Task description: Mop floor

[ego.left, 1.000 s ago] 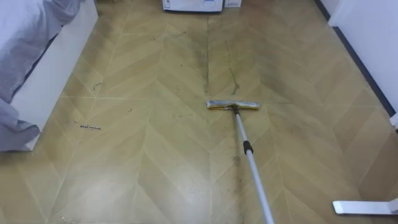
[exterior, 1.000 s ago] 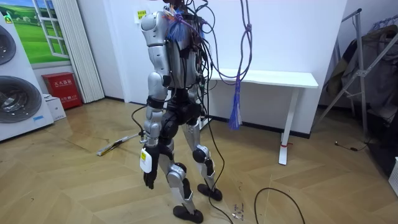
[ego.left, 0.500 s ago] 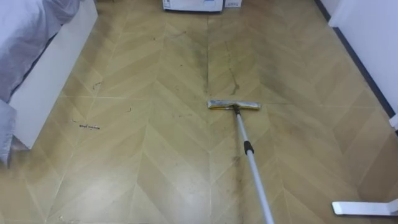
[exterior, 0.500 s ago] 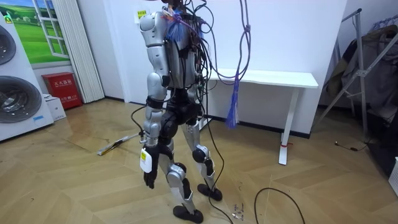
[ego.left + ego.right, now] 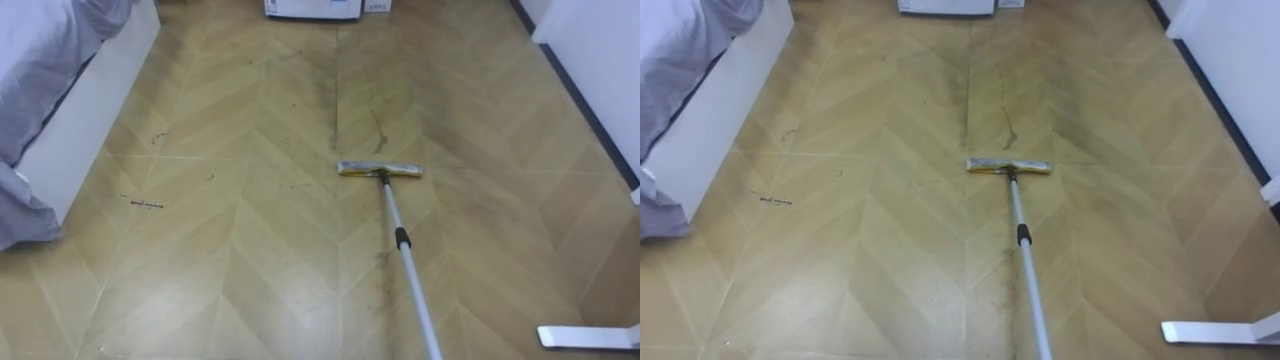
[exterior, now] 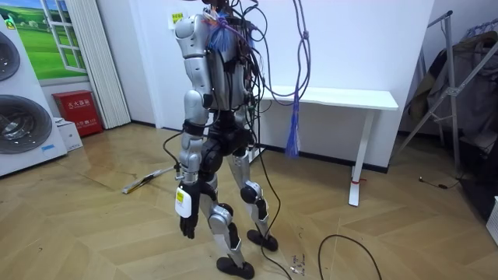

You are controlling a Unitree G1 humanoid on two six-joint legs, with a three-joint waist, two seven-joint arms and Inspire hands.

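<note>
Mop down on the wooden floor (image 5: 250, 260), most of the job still ahead.

The mop head (image 5: 379, 169) lies flat mid-floor, and its handle (image 5: 410, 285) runs toward the near edge, slightly right; what grips it I cannot tell. Dark streaks (image 5: 335, 110) beyond the head and scuffs (image 5: 145, 204) left, near the bed (image 5: 85, 120), suggest most of the mopping is left. The left hand (image 6: 185, 225) hangs by the thigh, fingers loose and empty. Print on the red box (image 6: 76, 111) marks it as a fire-extinguisher box.
</note>
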